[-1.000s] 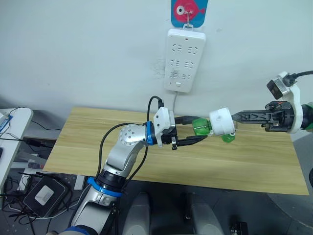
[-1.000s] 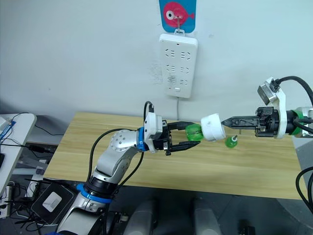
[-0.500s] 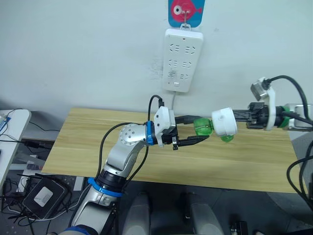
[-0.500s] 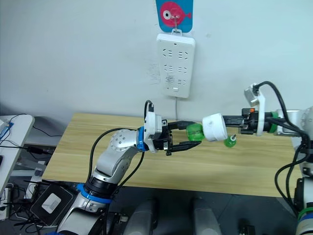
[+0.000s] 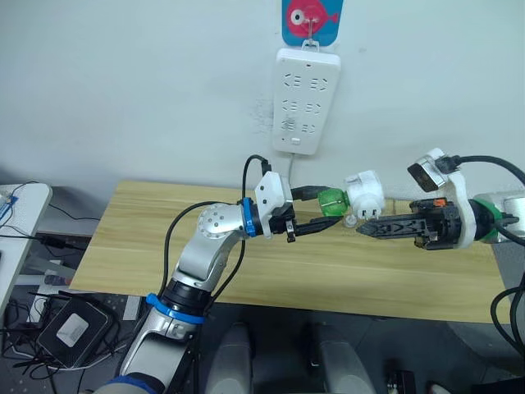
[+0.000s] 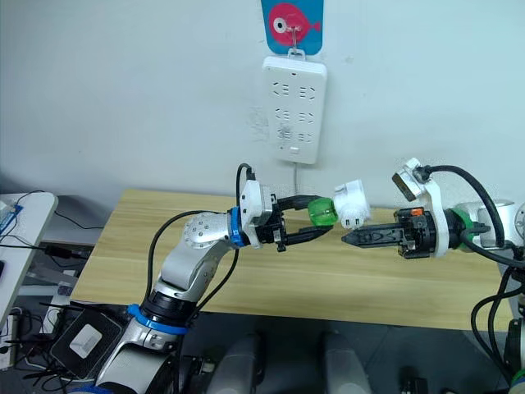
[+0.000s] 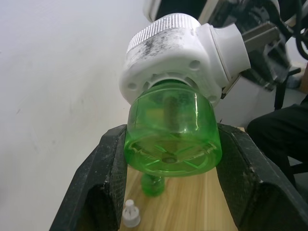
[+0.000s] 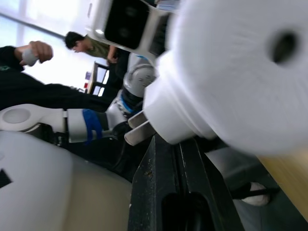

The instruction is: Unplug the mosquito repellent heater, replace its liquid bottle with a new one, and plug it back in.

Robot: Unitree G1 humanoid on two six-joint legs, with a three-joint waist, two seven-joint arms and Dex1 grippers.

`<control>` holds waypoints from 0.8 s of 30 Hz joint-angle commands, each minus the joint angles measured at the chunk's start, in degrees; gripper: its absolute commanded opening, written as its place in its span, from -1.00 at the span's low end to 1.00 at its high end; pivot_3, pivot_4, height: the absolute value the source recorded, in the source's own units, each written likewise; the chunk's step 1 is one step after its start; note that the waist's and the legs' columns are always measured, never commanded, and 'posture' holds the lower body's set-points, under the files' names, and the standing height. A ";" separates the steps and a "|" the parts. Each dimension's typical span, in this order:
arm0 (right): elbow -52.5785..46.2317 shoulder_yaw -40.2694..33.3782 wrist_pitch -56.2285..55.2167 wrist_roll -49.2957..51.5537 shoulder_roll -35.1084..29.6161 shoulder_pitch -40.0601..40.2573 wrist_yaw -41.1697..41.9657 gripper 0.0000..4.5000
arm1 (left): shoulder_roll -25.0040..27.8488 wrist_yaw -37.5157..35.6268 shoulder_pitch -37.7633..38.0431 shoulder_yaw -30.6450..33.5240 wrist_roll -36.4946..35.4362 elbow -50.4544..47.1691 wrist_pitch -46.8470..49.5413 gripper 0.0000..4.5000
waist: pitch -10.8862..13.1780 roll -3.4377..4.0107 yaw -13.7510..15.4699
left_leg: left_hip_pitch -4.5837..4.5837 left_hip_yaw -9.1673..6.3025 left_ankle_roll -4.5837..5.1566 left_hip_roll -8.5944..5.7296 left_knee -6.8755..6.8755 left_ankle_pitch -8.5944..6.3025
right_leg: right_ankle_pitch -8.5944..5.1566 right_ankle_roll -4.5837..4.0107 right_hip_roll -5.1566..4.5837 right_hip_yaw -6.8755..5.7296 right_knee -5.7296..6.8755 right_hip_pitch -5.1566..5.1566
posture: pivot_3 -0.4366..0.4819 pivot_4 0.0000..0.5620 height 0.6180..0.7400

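Note:
My left gripper (image 5: 329, 207) is shut on a green liquid bottle (image 5: 330, 202), one black finger (image 7: 96, 183) on each side of it. The bottle is seated in the mosquito repellent heater (image 5: 365, 193), a white rounded unit held in the air above the table with its two metal prongs (image 8: 139, 127) pointing sideways. My right gripper (image 5: 361, 231) is shut, empty, just beside the heater and pointing toward my left gripper. A second green bottle (image 7: 153, 185) stands on the table beyond, with a small white cap (image 7: 130, 213) beside it.
A long white power strip (image 5: 306, 103) hangs on the wall under a fish-shaped hook, its cord dropping behind the wooden table (image 5: 156, 246). A person in dark clothes (image 7: 279, 139) sits past the table's right end. Boxes and cables lie on the floor at left.
My right gripper moved along the heater, shut. The left gripper still carries bottle and heater, with the heater tipped so its prongs face sideways.

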 commanded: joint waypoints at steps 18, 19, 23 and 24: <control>6.90 12.21 -17.11 -27.13 2.63 -13.25 10.54 -0.99 | 0.74 -2.31 1.13 -1.39 -1.59 -4.05 0.92 0.01 | 0.01 0.01 -0.03 | -0.02 0.00 0.01 -0.02 -0.04 0.00 | 0.00 0.00 -0.05 -0.02 -0.04 -0.04 | 0.00 0.05 1.00; 7.06 13.01 -18.06 -28.74 2.47 -13.13 11.98 -0.99 | 0.72 -2.42 1.17 -1.35 -1.64 -4.20 1.11 0.01 | 0.01 0.01 -0.03 | -0.02 -0.01 0.01 -0.01 -0.04 0.00 | 0.00 0.00 -0.05 -0.02 -0.03 -0.04 | 0.02 0.04 1.00; 6.72 16.40 -22.27 -34.94 0.98 -9.39 17.59 -0.99 | 0.40 -2.84 1.85 -0.68 -4.68 -6.62 4.38 0.01 | 0.01 0.01 0.14 | -0.02 -0.02 0.00 -0.01 -0.03 0.00 | 0.00 0.00 -0.07 -0.03 -0.03 -0.04 | 0.03 0.03 1.00; 6.41 16.91 -23.05 -36.09 0.51 -8.27 18.83 -0.99 | 0.37 -2.66 1.94 -0.49 -5.43 -7.25 5.32 0.01 | 0.01 0.01 0.25 | -0.02 -0.02 0.00 0.00 -0.03 0.00 | 0.00 0.00 -0.09 -0.03 -0.04 -0.03 | 0.03 0.03 1.00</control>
